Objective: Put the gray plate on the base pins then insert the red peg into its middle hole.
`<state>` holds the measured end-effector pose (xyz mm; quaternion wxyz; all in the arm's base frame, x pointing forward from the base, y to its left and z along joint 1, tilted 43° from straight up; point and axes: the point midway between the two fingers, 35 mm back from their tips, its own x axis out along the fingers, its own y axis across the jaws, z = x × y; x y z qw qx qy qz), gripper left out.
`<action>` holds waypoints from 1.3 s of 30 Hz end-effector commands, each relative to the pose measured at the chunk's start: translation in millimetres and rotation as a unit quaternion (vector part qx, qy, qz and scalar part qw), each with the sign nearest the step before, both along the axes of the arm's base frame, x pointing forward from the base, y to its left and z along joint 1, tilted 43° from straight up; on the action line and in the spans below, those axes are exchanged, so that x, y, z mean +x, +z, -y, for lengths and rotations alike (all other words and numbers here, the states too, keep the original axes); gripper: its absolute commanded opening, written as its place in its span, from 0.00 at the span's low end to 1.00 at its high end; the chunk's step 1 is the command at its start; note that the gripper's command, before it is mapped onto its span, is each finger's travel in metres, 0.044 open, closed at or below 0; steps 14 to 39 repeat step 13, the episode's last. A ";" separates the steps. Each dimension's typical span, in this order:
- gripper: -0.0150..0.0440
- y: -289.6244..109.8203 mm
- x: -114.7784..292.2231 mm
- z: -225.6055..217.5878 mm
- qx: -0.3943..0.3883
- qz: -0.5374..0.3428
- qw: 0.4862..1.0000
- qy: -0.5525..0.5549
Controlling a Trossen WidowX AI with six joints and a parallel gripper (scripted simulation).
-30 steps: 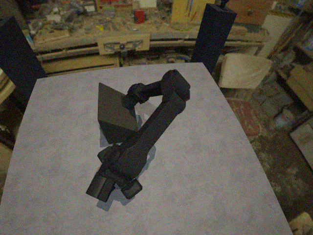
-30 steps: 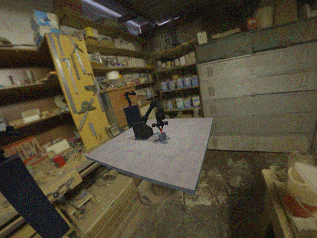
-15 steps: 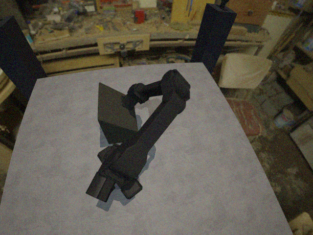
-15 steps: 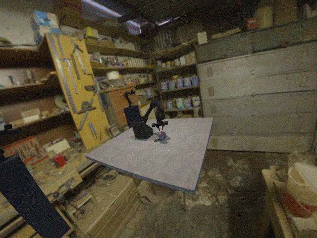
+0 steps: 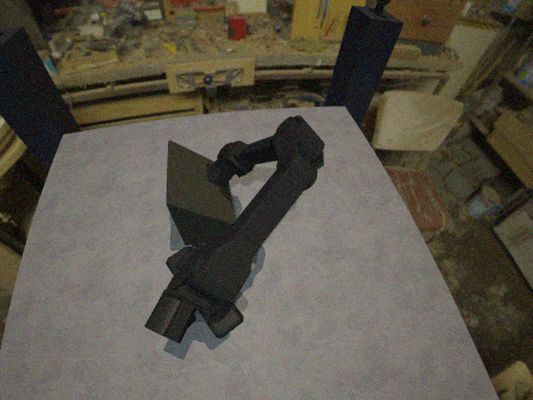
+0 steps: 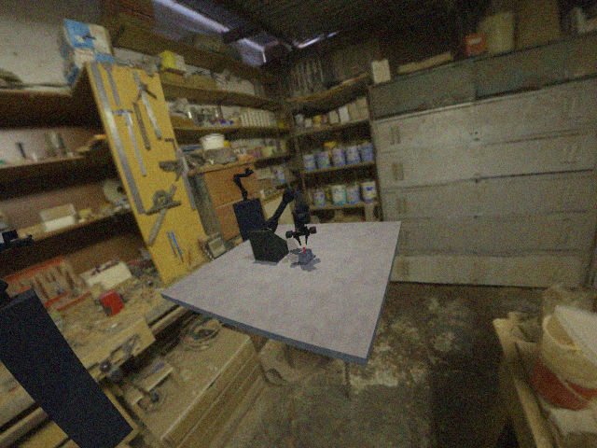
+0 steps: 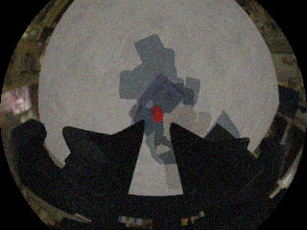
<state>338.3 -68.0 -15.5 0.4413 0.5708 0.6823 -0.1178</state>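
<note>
Dark arm (image 5: 262, 207) reached out from its block and folded at the elbow, wrist pointed straight down, gripper (image 6: 300, 239) hung above the table, fingers parted a little, nothing held between them

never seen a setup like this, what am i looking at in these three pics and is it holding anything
This is one dark robot arm bolted to a gray table in a cluttered workshop. The first picture looks down from above. The second is taken from across the room. The round third one comes from a camera on the arm's wrist, looking down between its two fingers.

On the table under the end effector sits a gray plate on a base, with a small red peg standing at its middle. A dark box is the base of the arm.

The end effector holds nothing: its fingers are apart and hang above the peg.
</note>
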 end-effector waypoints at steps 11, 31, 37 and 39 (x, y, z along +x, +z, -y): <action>0.51 7.6 -0.7 4.4 -0.001 0.001 1.000 -0.001; 0.51 8.5 -0.8 4.8 -0.001 0.001 1.000 -0.001; 0.51 8.5 -0.8 4.8 -0.001 0.001 1.000 -0.001; 0.51 8.5 -0.8 4.8 -0.001 0.001 1.000 -0.001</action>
